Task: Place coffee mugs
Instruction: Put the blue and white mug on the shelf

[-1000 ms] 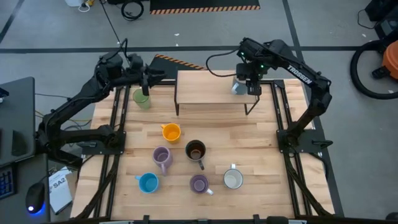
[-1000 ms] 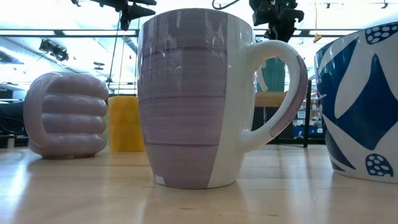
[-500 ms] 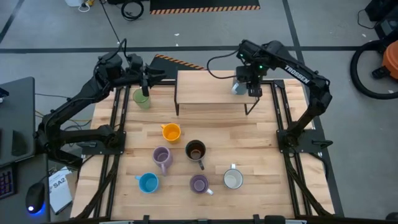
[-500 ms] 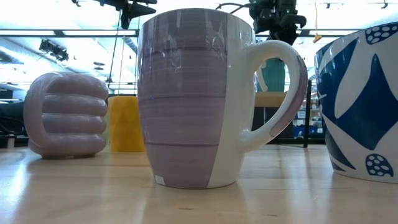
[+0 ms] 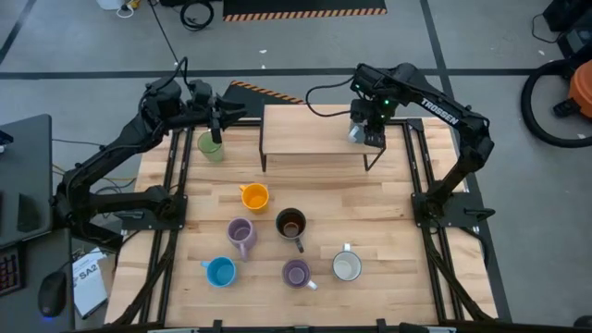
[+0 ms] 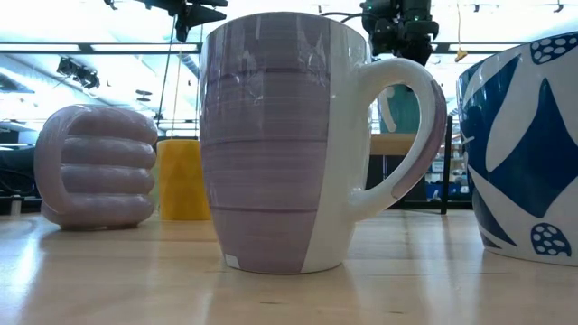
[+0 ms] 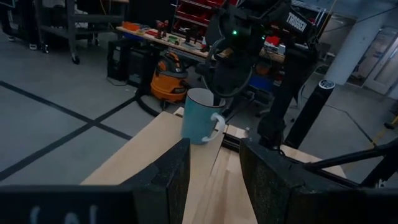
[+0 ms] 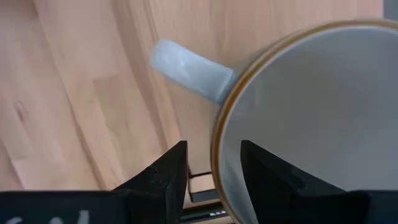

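Mug (image 7: pixel 200 116), pale blue, stood on the raised shelf (image 5: pixel 305 129) at its front right corner; my right claw (image 5: pixel 366 136) straddled its rim, narrowly parted. Left claw (image 5: pixel 215 125) hung over the green mug (image 5: pixel 211 147), parted.

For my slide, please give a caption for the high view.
Right gripper over a pale mug on the raised shelf; left gripper above the green mug.

1. The high view looked down at a slant on the whole desk (image 5: pixel 370 213).
2. The low view sat at desk-top height, very near a lilac mug (image 6: pixel 271 144).
3. Both wrist views saw the pale blue mug (image 7: pixel 200 116).
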Robot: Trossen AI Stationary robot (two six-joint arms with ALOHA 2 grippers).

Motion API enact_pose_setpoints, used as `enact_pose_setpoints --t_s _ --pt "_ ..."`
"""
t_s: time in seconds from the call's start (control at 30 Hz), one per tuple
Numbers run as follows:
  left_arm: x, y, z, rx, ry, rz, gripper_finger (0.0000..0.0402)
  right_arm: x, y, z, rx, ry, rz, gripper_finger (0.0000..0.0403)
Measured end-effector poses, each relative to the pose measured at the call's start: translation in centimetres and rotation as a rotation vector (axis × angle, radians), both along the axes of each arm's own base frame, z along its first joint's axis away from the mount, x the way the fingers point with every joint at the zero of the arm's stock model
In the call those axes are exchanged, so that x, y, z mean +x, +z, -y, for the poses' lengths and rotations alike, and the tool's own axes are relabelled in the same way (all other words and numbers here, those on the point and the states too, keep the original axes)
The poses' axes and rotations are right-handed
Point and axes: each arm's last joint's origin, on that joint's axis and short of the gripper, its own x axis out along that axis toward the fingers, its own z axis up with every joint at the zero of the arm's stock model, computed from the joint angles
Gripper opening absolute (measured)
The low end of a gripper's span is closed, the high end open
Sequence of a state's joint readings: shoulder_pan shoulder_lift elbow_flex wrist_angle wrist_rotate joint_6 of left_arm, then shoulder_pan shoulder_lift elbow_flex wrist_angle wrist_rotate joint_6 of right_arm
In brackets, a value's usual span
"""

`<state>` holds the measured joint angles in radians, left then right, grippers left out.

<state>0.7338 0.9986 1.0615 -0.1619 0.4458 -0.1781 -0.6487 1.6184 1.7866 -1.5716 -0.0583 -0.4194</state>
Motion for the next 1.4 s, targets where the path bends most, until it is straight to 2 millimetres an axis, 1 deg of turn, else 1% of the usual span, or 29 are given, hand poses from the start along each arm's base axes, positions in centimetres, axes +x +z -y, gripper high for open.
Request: enact_pose_setpoints --t_s 0.2,0.6,0.83,1.0,1.4 --pt "0.0 0.0 -0.1 -0.002 0.016 0.004 0.0146 0.0 0.0 0.0 0.028 -0.064 0.017 0.0152" --pt "0.2 0.6 0.0 -0.024 0.015 0.068 0.0146 0.1 0.0 -0.1 0.060 -0.108 0.034 0.0152" --pt "0.2 1.0 0.0 0.004 0.038 0.102 0.0146 0.1 0.0 -0.1 0.068 -0.153 0.037 0.0152" --pt "0.2 1.0 0.0 0.005 0.039 0.103 0.0146 0.1 0.0 -0.1 0.079 -0.222 0.042 0.0152" --pt "0.2 1.0 0.0 0.007 0.039 0.103 0.0146 0.6 0.2 0.4 0.061 -0.470 0.103 0.0149"
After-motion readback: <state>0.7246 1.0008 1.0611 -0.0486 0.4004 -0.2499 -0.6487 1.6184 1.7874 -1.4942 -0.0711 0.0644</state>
